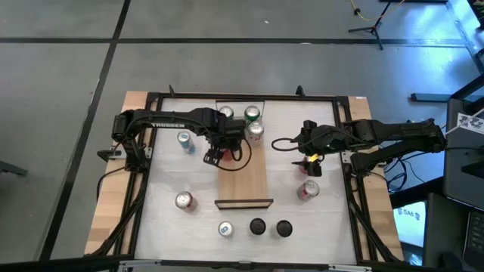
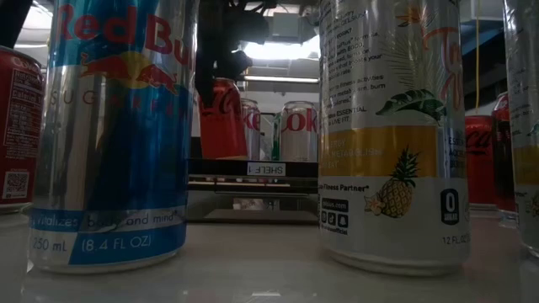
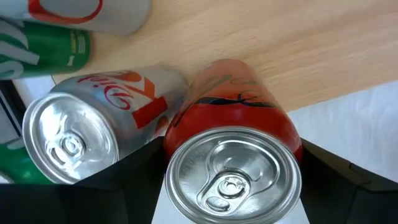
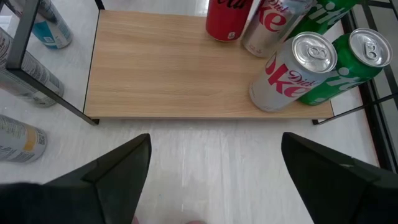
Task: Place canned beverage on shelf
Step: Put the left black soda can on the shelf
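Observation:
The shelf is a long light-wood plank in the middle of the table. At its far end stand two silver Diet Coke cans and green cans. My left gripper hangs over the shelf's left edge, shut on a red Coca-Cola can, beside a Diet Coke can. Whether the red can's base touches the wood I cannot tell. My right gripper stands open above the white tabletop, right of the shelf, with nothing between its fingers. My left gripper pinches the red can's upper wall, just below the top rim, between its two fingers. The fingers come from above, pointing down. The can stays nearly upright, top up, its base over the shelf's left edge.
Loose cans stand on the tabletop: a blue one left of the shelf, red ones, and several near the front edge. A Red Bull can and a pineapple can fill the low view.

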Tool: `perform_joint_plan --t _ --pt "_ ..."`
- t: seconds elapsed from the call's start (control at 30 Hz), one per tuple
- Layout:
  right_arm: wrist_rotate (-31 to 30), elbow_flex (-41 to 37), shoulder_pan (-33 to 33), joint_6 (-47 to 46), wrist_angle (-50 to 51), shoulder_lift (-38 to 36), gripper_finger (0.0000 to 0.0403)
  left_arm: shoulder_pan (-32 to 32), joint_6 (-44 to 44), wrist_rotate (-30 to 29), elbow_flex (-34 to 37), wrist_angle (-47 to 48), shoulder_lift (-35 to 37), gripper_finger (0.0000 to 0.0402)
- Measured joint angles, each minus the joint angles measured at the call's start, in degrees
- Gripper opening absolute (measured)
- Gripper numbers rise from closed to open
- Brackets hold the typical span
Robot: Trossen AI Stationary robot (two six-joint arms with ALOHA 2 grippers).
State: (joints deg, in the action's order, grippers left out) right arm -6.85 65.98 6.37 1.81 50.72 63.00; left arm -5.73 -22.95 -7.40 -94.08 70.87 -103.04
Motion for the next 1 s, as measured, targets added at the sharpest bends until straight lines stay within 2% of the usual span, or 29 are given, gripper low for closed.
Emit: perform_joint_plan --t 0.33,1.0 --pt "0.0 0.0 0.0 0.0 0.0 0.0 0.0356 1.7 -12.1 -0.6 0.0 -0.9 0.0 0.0283" --pt "0.0 0.0 0.0 0.0 0.0 0.0 0.0356 2.0 -15.3 -2.5 0.0 -1.9 -0.2 0.0283"
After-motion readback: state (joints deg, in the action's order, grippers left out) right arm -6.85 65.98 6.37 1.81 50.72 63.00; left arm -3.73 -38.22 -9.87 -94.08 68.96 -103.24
